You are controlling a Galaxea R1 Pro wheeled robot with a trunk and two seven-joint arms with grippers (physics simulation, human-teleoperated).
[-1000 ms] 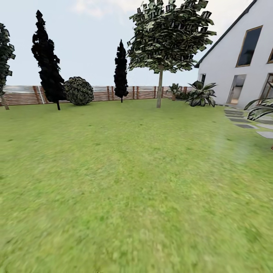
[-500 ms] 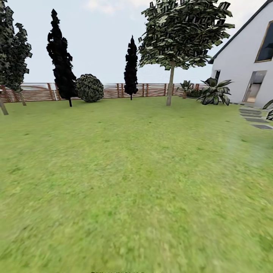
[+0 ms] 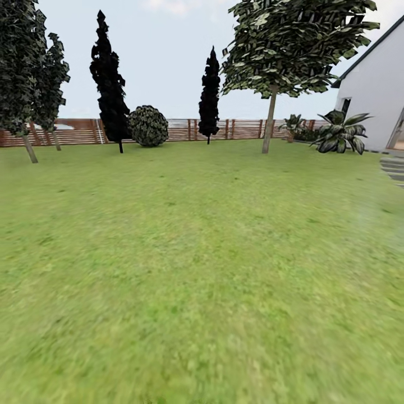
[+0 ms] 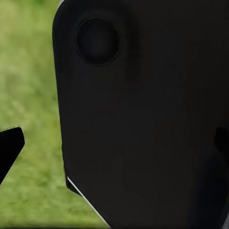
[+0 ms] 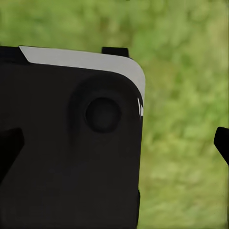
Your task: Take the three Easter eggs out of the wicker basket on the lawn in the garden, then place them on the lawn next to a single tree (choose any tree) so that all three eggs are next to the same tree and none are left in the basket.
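A wide stretch of the lawn (image 3: 191, 269) runs from the foreground of the head view to a wooden slat fence (image 3: 179, 129) along the far edge, its mottled green grass blurred close to the camera. The tree (image 3: 270, 115) with the pale bare trunk and dark green mottled crown stands on the grass toward the right, just in front of the fence, with a narrow black cypress (image 3: 209, 92) to its left, a round clipped shrub (image 3: 148, 125) further left, and a taller black cypress (image 3: 110, 90) beside that shrub. Two more leafy trees (image 3: 25, 78) rise at the left edge. At the right, a white house wall (image 3: 379, 101) meets a broad-leaved plant (image 3: 341, 132), and grey paving slabs (image 3: 394, 168) lie on the ground near it. In the left wrist view, a black rounded housing of the robot's body (image 4: 143, 119) sits in front of blurred grass; the left gripper (image 4: 114, 145) shows two dark fingertips at opposite edges of the picture, spread wide, and nothing can be seen between them apart from that housing. In the right wrist view, a similar black housing with a pale grey upper edge (image 5: 71, 143) lies over the grass; the right gripper (image 5: 117, 143) likewise has its fingertips far apart at the picture's edges, with no object in its grasp.
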